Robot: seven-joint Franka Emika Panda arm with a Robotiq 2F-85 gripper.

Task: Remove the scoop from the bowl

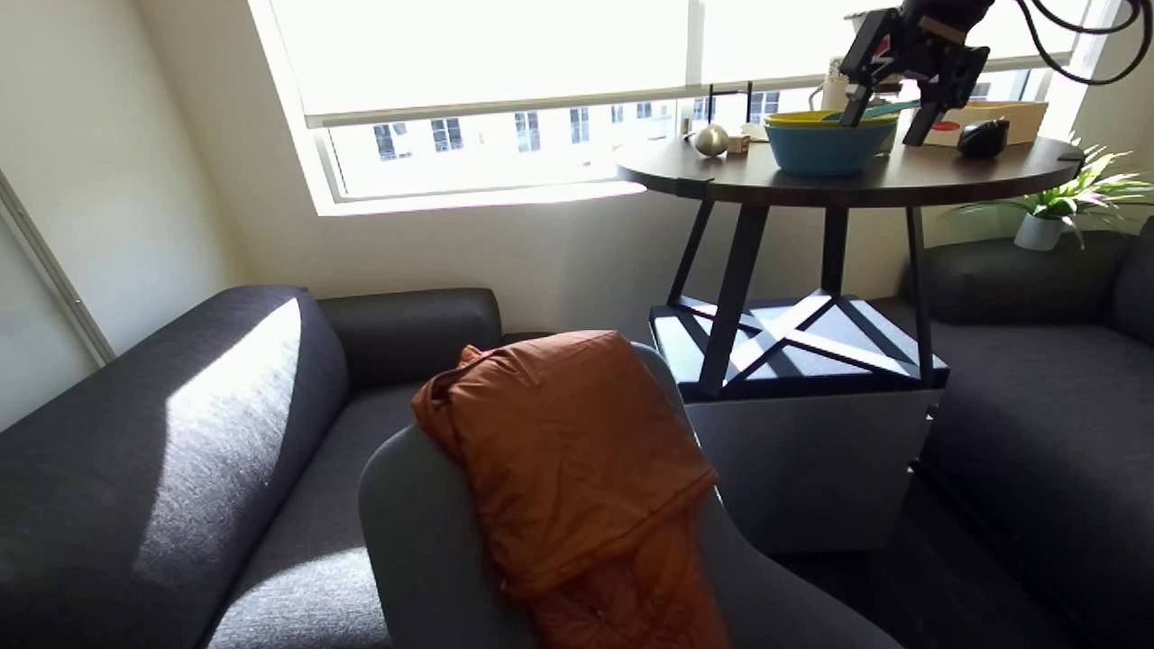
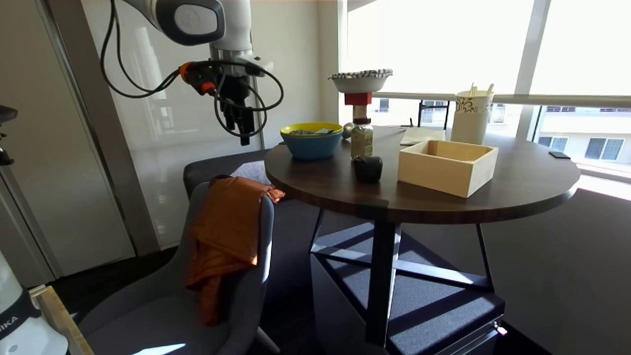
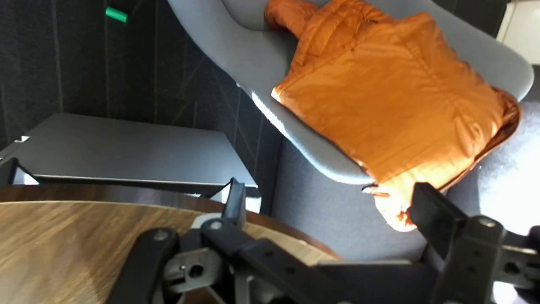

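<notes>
In an exterior view, you have your gripper (image 1: pixel 882 133) at the upper right of the frame, tilted, with its two fingers spread wide and pointing down. One finger crosses in front of the rim of the blue bowl (image 1: pixel 816 153), which stands on the round table (image 1: pixel 956 173). A yellow bowl (image 1: pixel 798 118) sits inside the blue one, and there you find your scoop (image 1: pixel 888 110): its teal handle slants over the rim, seen between your fingers. At the bottom middle of the frame, an orange jacket (image 1: pixel 577 451) is draped over a grey chair (image 1: pixel 406 532); a dark sofa (image 1: pixel 72 451) fills the lower left.

In an exterior view, your white arm (image 2: pixel 236 24) reaches in at the upper left, and the gripper hangs left of the nested bowls, apart from them. Its fingers line up from here, so you cannot judge their gap. Inside the yellow bowl you see speckled contents (image 2: pixel 300 132) and a pale strip at the right, too small to make out. Nearer the middle stand a bottle (image 2: pixel 362 140) and a black object (image 2: pixel 368 169); to their right are a wooden box (image 2: pixel 434 170) and a tall cup (image 2: pixel 471 121) holding utensils.

In the wrist view, your fingers come up from the bottom edge, far apart, one at lower centre and one at lower right. The table edge curves across the lower left, the jacket lies at the upper right, and a small green piece (image 3: pixel 116 14) shows at the upper left.
</notes>
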